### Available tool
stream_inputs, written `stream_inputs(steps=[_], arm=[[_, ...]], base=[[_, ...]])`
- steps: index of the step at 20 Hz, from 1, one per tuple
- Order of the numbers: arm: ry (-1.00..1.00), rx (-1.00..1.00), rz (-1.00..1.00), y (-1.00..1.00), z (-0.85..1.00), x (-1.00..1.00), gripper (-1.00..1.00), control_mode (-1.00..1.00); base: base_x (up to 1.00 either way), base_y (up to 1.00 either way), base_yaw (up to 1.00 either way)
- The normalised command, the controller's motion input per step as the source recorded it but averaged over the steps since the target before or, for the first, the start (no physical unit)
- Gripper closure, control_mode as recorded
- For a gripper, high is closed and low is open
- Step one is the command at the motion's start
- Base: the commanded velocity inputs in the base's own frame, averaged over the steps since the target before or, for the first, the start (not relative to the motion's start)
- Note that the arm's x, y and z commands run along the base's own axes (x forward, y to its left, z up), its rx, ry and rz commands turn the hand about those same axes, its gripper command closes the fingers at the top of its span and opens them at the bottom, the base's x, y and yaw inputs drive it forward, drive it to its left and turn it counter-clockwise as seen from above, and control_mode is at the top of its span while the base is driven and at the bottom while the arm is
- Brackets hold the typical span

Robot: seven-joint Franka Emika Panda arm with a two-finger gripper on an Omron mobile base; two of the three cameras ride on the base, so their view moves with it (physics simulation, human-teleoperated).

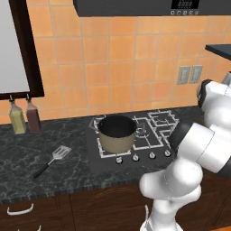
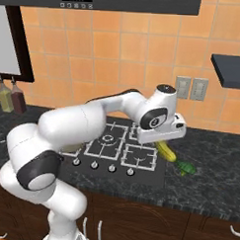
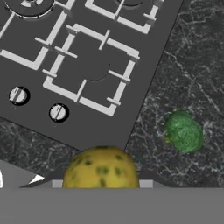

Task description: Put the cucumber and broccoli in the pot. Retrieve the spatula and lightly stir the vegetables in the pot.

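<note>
A: Cucumber [image 2: 166, 150] position?
B: Right of cooktop [image 2: 115, 151], under gripper [image 2: 160, 141]; lifted or resting, unclear. Finger state: cannot tell.
A: Broccoli [image 3: 183, 132]?
B: On counter [image 3: 192, 65], just beside. Pot [image 1: 117, 133] on burner, ready for loading.

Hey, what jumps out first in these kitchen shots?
The white arm stretches over the stove, its tool low over a yellow cucumber on the counter at the stove's right edge. Green broccoli lies beside it; the tan pot waits on the left burner.
</note>
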Motion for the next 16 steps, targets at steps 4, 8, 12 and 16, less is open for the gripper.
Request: stream_inputs(steps=[4, 8, 12, 16], arm=[[-0.01, -0.01, 0.00, 1.00, 0.49, 0.05, 1.00, -1.00], [0.00, 0.00, 0.00, 1.00, 0.44, 0.22, 1.00, -1.00], [0.00, 0.00, 0.00, 1.00, 0.48, 0.42, 1.00, -1.00], [0.00, 0.00, 0.02, 1.00, 0.19, 0.31, 1.00, -1.00]], base=[[0.00, 0.00, 0.00], [0.00, 0.00, 0.00], [0.00, 0.00, 0.00], [0.00, 0.00, 0.00]])
